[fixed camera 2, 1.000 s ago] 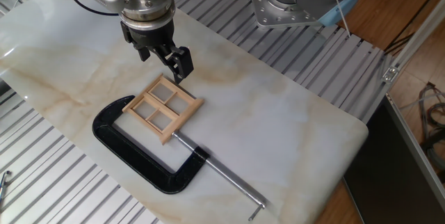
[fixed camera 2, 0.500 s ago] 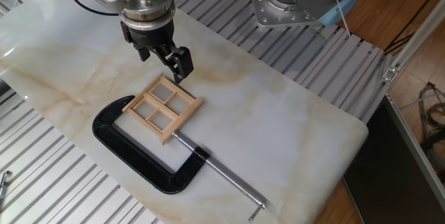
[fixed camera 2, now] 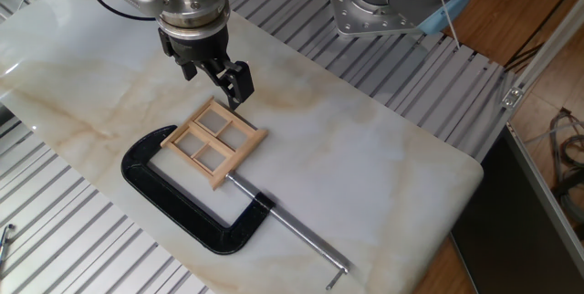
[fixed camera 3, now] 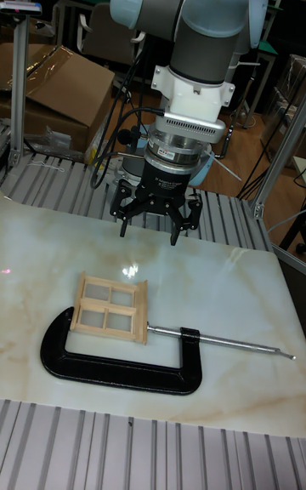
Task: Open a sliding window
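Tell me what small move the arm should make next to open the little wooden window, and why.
Probably lower the open pincer toward the far edge of the sliding window: it hovers above and just behind the frame, touching nothing, while the black C-clamp grips the frame flat.

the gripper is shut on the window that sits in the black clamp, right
No. The gripper is open and hangs above the window, apart from it; the tall fixed view shows this. The window does sit in the black clamp.
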Controlling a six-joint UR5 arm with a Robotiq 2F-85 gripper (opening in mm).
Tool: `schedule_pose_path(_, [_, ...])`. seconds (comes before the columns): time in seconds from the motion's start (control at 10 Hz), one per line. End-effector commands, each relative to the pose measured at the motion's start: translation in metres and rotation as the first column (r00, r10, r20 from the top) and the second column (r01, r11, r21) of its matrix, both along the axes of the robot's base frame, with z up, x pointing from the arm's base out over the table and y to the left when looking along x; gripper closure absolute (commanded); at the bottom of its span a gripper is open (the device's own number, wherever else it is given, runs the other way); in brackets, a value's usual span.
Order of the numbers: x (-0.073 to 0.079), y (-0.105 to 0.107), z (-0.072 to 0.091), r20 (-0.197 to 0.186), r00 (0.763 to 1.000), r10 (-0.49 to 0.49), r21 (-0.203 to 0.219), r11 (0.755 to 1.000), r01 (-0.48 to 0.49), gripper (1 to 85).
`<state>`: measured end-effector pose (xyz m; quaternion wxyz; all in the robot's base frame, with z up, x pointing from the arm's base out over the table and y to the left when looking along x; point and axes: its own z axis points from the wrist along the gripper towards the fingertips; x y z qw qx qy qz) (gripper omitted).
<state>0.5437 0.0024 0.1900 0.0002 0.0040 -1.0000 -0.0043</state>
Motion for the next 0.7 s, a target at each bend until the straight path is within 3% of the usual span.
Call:
schedule_pose_path(0.0, [0.0422, 0.0185, 0.004, 0.157, 0.984, -0.082, 0.074, 0.995, 0.071, 85.0])
schedule_pose_path(0.6, [0.0433, 0.0181, 0.0034, 0.157, 0.984, -0.086, 0.063, 0.995, 0.077, 85.0])
